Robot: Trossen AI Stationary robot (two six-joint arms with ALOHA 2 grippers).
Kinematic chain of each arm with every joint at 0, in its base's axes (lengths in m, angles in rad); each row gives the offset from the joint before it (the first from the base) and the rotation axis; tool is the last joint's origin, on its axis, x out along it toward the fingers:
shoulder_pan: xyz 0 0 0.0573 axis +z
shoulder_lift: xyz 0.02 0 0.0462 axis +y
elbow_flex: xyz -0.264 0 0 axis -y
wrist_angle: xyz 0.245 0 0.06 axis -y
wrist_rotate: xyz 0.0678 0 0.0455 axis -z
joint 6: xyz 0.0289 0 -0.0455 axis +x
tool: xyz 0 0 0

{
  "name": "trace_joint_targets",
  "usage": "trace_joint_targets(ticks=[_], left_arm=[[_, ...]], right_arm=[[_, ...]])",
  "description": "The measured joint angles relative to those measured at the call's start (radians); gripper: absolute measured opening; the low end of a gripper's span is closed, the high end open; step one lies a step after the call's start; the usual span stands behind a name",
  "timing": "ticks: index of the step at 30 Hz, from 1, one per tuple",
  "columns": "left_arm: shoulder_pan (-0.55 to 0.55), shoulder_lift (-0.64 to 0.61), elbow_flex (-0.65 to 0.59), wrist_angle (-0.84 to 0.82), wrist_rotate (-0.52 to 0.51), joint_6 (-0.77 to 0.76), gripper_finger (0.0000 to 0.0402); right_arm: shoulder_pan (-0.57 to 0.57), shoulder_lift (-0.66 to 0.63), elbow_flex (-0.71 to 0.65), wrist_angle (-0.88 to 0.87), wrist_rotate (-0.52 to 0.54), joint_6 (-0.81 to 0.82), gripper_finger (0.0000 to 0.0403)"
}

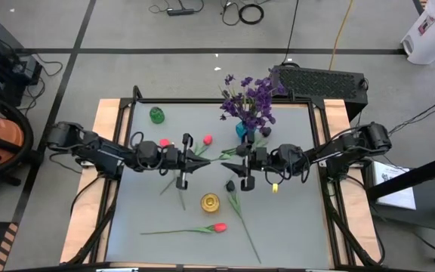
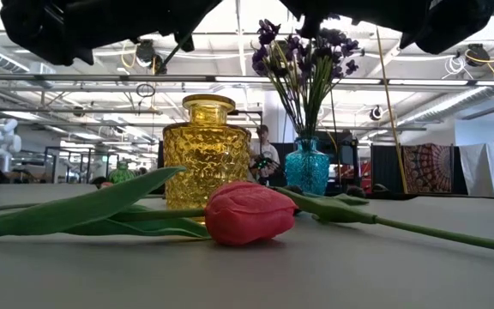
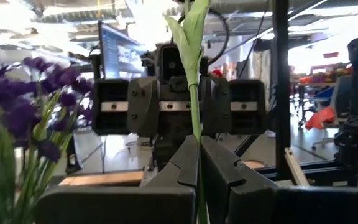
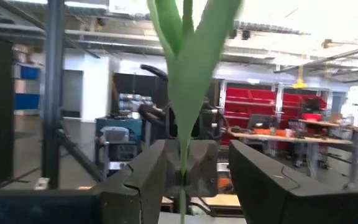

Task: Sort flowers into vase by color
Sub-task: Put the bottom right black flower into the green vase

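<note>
Both grippers meet above the table's middle. My left gripper (image 1: 200, 157) (image 3: 199, 146) is shut on a green flower stem (image 1: 219, 156). The stem runs level toward my right gripper (image 1: 236, 153) (image 4: 197, 168). That gripper is open, a finger on either side of the stem and its leaves (image 4: 188, 56). A red-pink bud (image 1: 207, 140) shows beside the left gripper; whether it belongs to this stem I cannot tell. Purple flowers (image 1: 249, 98) stand in a teal vase (image 1: 242, 130). A red-pink tulip (image 1: 217, 227) (image 2: 249, 212) and a near-black tulip (image 1: 230, 185) lie flat on the table. My left gripper pinches the thin green stem (image 3: 196, 134) between its two fingers. The fingers come level from the table's left and lie along the stem. The stem runs on past the fingertips to the leaves (image 3: 190, 28) and is lifted clear of the table.
A yellow glass vase (image 1: 210, 202) (image 2: 207, 154) stands near of the grippers and a green vase (image 1: 156, 115) at the far left. Another red bud (image 1: 165, 142) shows by the left arm, and a loose stem (image 1: 181, 193) lies under it. A dark box (image 1: 319, 81) sits behind the far edge.
</note>
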Motion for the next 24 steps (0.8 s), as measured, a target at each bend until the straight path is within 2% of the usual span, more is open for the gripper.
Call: trace_joint_targets(ticks=[7, 19, 24], left_arm=[[0.0, 0.019, 0.027, -0.019, 0.018, 0.0, 0.0009], [-0.001, 0.107, 0.094, -0.029, 0.025, -0.025, 0.0009], [-0.001, 0.107, 0.094, -0.032, 0.027, -0.025, 0.0009]], right_arm=[[0.0, 0.0, 0.0, 0.014, -0.054, 0.038, 0.0164], [0.007, 0.0, 0.0, 0.022, -0.08, 0.043, 0.0164], [0.007, 0.0, 0.0, 0.021, -0.08, 0.043, 0.0137]])
